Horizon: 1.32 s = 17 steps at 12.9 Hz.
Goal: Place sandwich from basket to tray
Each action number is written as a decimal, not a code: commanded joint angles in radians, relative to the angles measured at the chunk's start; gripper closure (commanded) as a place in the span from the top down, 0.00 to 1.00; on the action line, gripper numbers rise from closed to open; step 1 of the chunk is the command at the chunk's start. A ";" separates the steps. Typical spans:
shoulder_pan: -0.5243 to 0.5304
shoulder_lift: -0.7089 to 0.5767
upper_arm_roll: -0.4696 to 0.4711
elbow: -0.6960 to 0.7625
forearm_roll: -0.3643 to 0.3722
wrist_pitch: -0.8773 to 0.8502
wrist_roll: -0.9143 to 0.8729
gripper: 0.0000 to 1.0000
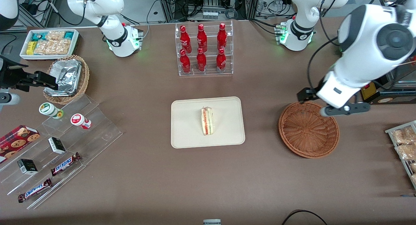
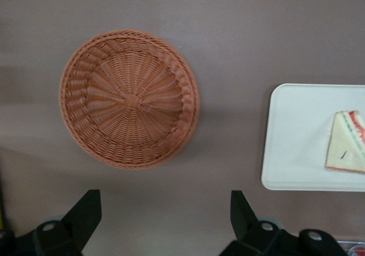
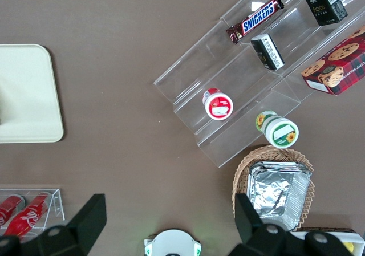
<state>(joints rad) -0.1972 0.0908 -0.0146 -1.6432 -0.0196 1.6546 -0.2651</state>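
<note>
The sandwich, a pale bread wedge with red and green stripes, lies in the middle of the cream tray. The reddish-brown wicker basket stands empty beside the tray, toward the working arm's end of the table. My left gripper hangs above the basket's rim, on the side farther from the front camera, and holds nothing. In the left wrist view the gripper is open, its black fingers wide apart over bare table near the basket. The tray and the sandwich also show there.
A clear rack of red bottles stands farther from the front camera than the tray. Toward the parked arm's end are acrylic steps with snacks, a tan basket of foil trays and a white bin. Snack packets lie at the working arm's end.
</note>
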 commanded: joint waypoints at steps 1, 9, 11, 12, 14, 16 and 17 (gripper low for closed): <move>0.080 -0.071 -0.013 -0.038 0.013 -0.029 0.111 1.00; 0.165 -0.065 -0.007 0.080 0.010 -0.104 0.242 1.00; 0.163 -0.059 -0.007 0.091 0.013 -0.104 0.245 1.00; 0.165 -0.057 -0.007 0.089 0.013 -0.101 0.244 1.00; 0.165 -0.049 -0.007 0.092 0.015 -0.098 0.245 1.00; 0.163 -0.040 -0.008 0.095 0.035 -0.096 0.247 1.00; 0.163 -0.040 -0.011 0.095 0.044 -0.096 0.248 1.00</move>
<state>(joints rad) -0.0352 0.0305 -0.0179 -1.5834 -0.0038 1.5723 -0.0331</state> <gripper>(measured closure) 0.000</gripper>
